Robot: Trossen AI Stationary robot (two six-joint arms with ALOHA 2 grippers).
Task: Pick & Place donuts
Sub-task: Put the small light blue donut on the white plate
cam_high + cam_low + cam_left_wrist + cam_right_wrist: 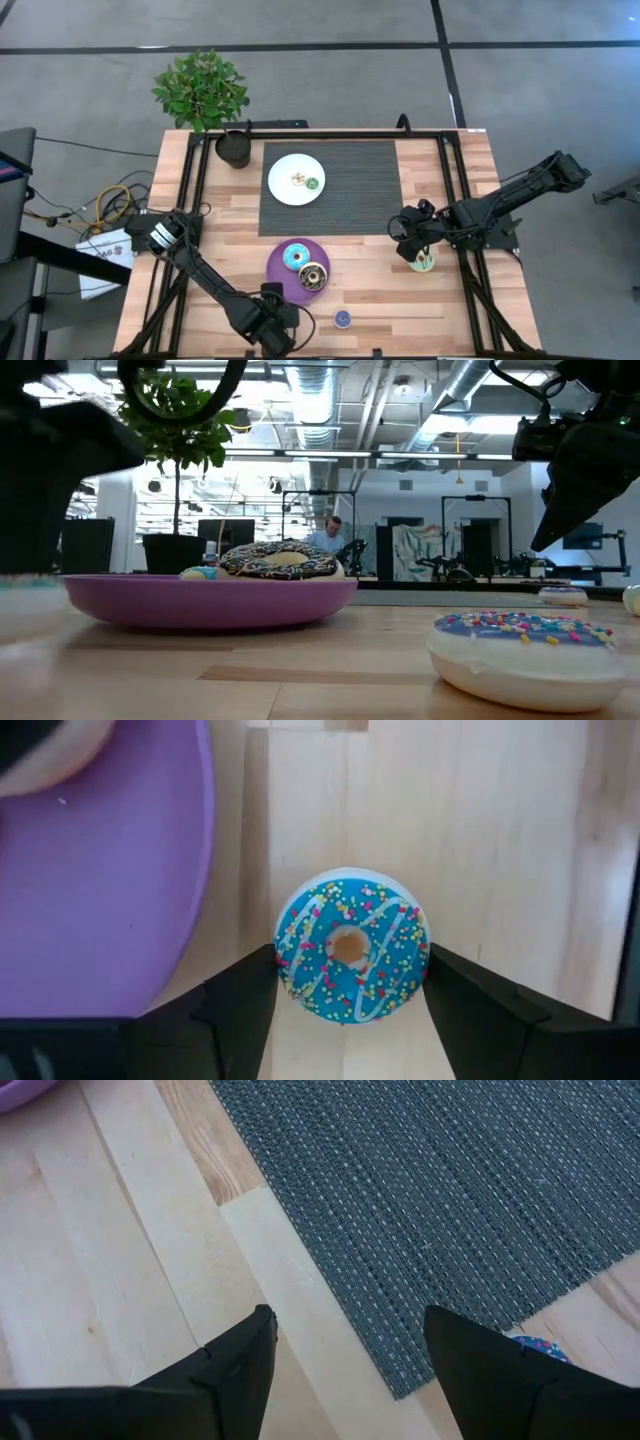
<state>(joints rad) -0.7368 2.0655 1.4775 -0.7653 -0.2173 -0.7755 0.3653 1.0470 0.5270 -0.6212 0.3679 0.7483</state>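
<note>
A small blue-iced donut (352,935) with sprinkles is held just above the wood beside the purple plate (110,900), at the table's near edge. My left gripper (351,955) is shut on it and hides it in the high view (275,328). The purple plate (278,272) carries a blue-iced donut (295,256) and a brown donut (313,277). A purple-blue mini donut (342,318) lies on the wood to the right of my left gripper. My right gripper (402,232) hangs open by the mat's right edge, next to a green-iced donut (422,262). My left gripper pinches the small blue-iced donut between its two fingers, one on each opposite side of the outer rim (284,975). The fingers come from above, pointing steeply down. The donut is a little off the table, icing up.
A white plate (283,170) with two mini donuts sits at the far left corner of the dark mat (360,185). A black pot (235,148) and a plant (200,88) stand at the far left. Black frame rails (455,190) run along the table's sides.
</note>
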